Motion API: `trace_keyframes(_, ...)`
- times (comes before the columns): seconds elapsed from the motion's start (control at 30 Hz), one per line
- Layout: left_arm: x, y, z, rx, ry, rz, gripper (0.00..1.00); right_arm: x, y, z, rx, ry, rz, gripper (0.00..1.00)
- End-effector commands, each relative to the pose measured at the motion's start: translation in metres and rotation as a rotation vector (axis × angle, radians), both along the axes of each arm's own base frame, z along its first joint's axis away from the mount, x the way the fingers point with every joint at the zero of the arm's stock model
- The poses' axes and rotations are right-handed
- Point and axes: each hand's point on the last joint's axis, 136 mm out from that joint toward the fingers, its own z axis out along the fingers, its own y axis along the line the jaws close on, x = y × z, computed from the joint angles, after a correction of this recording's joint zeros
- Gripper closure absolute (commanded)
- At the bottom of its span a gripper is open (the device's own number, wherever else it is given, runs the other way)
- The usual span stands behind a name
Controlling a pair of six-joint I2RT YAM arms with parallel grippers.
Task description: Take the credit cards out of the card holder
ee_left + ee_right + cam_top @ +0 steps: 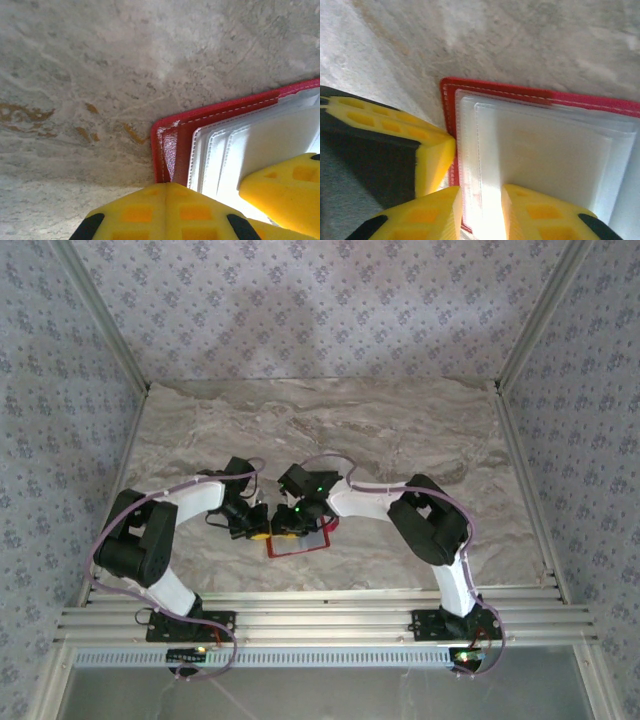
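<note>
1. While left claw (165,192), pressed together, rests at its red edge, card holder (299,544) lies open on tabletop (400,430)
2. Right claw (481,202) slightly spread over pale sleeves (545,145)
3. Expect credit cards stiff, slick: pinch exposed edge

The card holder (495,91) is cut off at the right edge, its glare-washed pockets (545,150) unreadable
</note>
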Motion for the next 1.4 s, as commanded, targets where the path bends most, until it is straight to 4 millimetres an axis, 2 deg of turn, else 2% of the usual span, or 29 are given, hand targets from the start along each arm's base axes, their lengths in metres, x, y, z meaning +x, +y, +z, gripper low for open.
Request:
trace_keyframes(0.0,-0.013,0.01,-0.012,0.059,0.057,-0.014,0.98,-0.006,-0.026,-0.015,-0.167,-0.006,0.004,0.68)
trace_keyframes(0.33,-0.013,0.01,-0.01,0.059,0.056,-0.018,0.98,-0.002,-0.049,0.0,-0.367,-0.099,0.024,0.58)
trace_keyframes(0.6,-0.013,0.01,-0.01,0.059,0.056,-0.019,0.98,0.005,-0.072,0.014,-0.533,-0.188,0.026,0.44)
trace_keyframes(0.87,-0.008,0.008,-0.005,0.053,0.041,-0.025,0.98,0.011,-0.093,0.021,-0.644,-0.226,0.012,0.43)
trace_keyframes(1.07,-0.003,0.004,0.008,0.042,0.027,-0.028,0.98,0.016,-0.113,0.022,-0.698,-0.239,-0.002,0.43)
trace_keyframes(1.23,0.005,-0.002,0.022,0.027,-0.005,-0.029,0.98,0.018,-0.114,0.028,-0.66,-0.24,-0.016,0.46)
trace_keyframes(1.37,0.005,-0.013,0.03,0.014,-0.024,-0.047,0.97,0.015,-0.092,0.029,-0.474,-0.195,-0.026,0.49)
